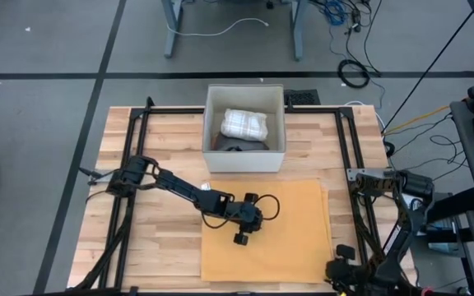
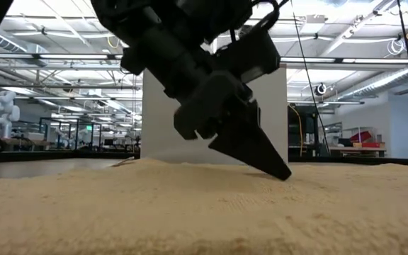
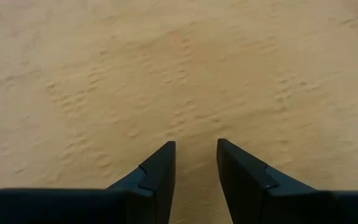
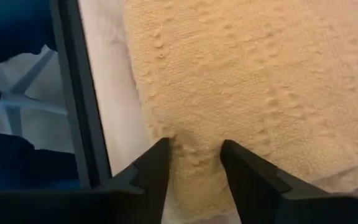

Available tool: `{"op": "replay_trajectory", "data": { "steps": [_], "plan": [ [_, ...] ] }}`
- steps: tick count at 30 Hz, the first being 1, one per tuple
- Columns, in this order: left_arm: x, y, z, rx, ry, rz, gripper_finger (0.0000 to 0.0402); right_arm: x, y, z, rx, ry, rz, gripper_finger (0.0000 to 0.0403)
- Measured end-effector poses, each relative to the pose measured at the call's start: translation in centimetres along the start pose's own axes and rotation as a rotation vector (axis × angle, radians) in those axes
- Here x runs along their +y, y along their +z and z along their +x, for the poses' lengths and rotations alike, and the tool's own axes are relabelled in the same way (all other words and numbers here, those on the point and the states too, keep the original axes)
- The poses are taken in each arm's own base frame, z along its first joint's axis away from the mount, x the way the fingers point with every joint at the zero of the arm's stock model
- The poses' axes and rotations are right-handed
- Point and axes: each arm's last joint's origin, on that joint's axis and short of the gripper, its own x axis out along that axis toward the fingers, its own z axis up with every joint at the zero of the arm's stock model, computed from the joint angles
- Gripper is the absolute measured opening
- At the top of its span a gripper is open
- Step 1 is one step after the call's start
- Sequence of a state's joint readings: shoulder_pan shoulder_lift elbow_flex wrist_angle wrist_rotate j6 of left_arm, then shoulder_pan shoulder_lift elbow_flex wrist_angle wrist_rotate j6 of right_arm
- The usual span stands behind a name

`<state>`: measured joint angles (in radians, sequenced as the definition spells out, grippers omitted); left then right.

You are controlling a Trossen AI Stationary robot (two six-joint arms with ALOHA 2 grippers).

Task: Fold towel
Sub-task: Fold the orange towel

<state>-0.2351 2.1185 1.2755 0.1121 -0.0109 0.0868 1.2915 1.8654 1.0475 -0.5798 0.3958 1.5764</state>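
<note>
A tan towel lies flat on the wooden table, folded, with layered edges showing along its right side. My left gripper reaches in from the left over the towel's middle, its fingers parted by a narrow gap. My right gripper hangs at the towel's near right corner, fingers apart, one on each side of a strip of towel beside its edge. Nothing is pinched in either. My left gripper slants down from the table's left, and its fingertips meet the towel's top surface near the middle. The cloth lies flat between the fingers. My right gripper's fingertips stand at the towel by its edge; I cannot tell whether they touch.
A white box with a white checked cloth in it stands at the table's far middle, just beyond the towel. Black rails frame the table; one rail runs close beside the towel's right edge.
</note>
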Motion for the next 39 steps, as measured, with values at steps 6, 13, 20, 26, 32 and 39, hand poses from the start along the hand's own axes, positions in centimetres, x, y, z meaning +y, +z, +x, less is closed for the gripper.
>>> {"op": "replay_trajectory", "data": {
  "steps": [6, 13, 20, 26, 32, 39],
  "plan": [
    [0.6, -0.4, 0.5, 0.005, 0.01, -0.016, 0.0125, 0.2, 1.0, -0.1, 0.051, -0.04, -0.037, 0.0022],
    [0.6, -0.4, 0.5, 0.005, 0.011, -0.017, 0.0125, 0.4, 5.8, -3.9, -0.103, -0.323, -0.191, 0.0003],
    [0.6, -0.5, 0.5, 0.007, 0.011, -0.018, 0.0125, 0.7, 14.3, -3.5, -0.369, -0.46, -0.466, 0.0001],
    [0.6, -0.5, 0.5, 0.009, 0.015, -0.035, 0.0125, 1.9, 20.9, 0.0, -0.477, -0.29, -0.644, 0.0001],
    [0.8, -0.6, 0.5, 0.021, 0.034, -0.039, 0.0125, 3.4, 20.9, 0.3, -0.543, -0.218, -0.734, 0.0],
    [1.1, -0.2, 0.4, -0.011, 0.046, -0.042, 0.0125, 4.0, 19.8, 0.9, -0.558, -0.227, -0.728, 0.0]
  ]
}}
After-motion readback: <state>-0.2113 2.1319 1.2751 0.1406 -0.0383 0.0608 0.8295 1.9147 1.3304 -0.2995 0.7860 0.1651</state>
